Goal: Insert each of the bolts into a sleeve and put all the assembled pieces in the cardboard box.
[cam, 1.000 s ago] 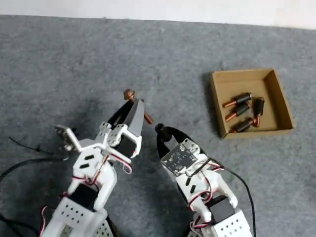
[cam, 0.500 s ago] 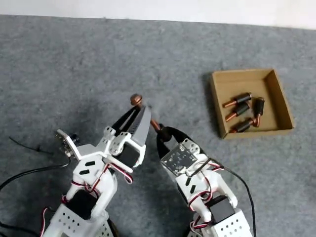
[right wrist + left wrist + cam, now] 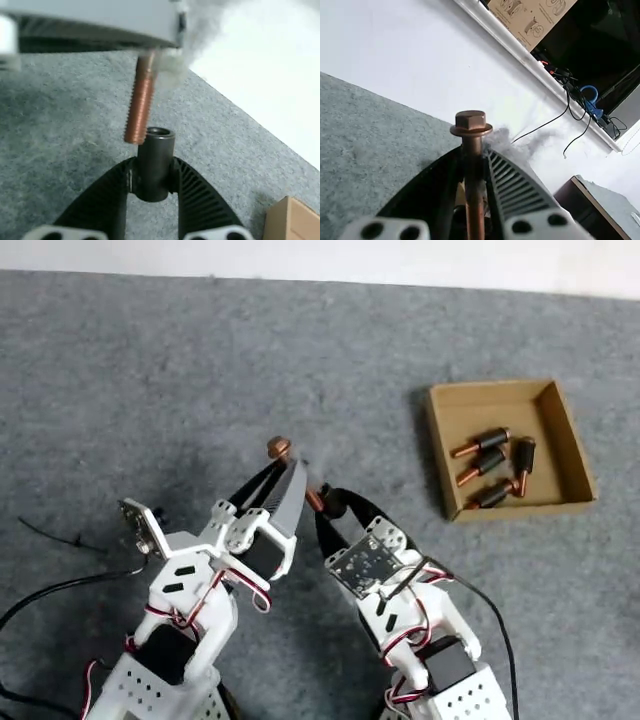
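Right gripper [image 3: 152,172]: clamped on the black sleeve [image 3: 155,157], open bore facing the bolt.
Left gripper [image 3: 472,167]: clamped on the copper bolt [image 3: 471,145]. Threaded tip just beside the sleeve's mouth, swung in from farther left.
Cardboard box [image 3: 440,435], off right: four assembled pieces [image 3: 482,446] inside.
Grey carpet [image 3: 150,370]: open beyond.
Printed carton [image 3: 530,15]: behind, lettering unreadable.

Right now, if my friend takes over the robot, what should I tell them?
Left end effector: shut on a bolt.
Right end effector: shut on a sleeve.
The bolt's tip is right beside the sleeve's open mouth, not in yet.
Done: the box holds several assembled pieces.
Left: line up the tip, push the bolt into the sleeve, then put that piece in the box.
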You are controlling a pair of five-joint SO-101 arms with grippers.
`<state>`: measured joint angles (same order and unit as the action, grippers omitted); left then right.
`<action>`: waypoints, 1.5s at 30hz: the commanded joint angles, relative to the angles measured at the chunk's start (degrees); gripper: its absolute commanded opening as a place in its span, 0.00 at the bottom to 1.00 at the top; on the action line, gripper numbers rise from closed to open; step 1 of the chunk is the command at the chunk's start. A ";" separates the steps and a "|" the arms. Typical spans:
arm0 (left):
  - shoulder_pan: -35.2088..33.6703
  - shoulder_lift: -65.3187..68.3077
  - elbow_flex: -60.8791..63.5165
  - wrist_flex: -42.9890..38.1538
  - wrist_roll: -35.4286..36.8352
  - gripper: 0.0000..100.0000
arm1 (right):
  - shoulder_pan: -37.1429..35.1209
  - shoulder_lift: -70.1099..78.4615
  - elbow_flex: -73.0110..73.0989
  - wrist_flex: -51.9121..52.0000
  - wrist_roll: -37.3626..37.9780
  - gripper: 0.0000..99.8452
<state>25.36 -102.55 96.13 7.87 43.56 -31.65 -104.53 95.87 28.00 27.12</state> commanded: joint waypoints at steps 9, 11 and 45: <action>0.48 -1.80 1.10 0.00 -4.66 0.01 | -2.24 -1.01 6.20 -2.24 0.62 0.00; 0.13 -1.80 1.10 -0.09 -4.84 0.01 | -2.24 -1.01 6.20 -2.24 0.70 0.00; 0.40 -1.63 1.10 1.85 1.41 0.01 | -3.74 -1.01 5.93 -3.12 0.70 0.00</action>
<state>24.04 -102.81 96.13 9.45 44.79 -34.99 -104.44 95.87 27.21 27.30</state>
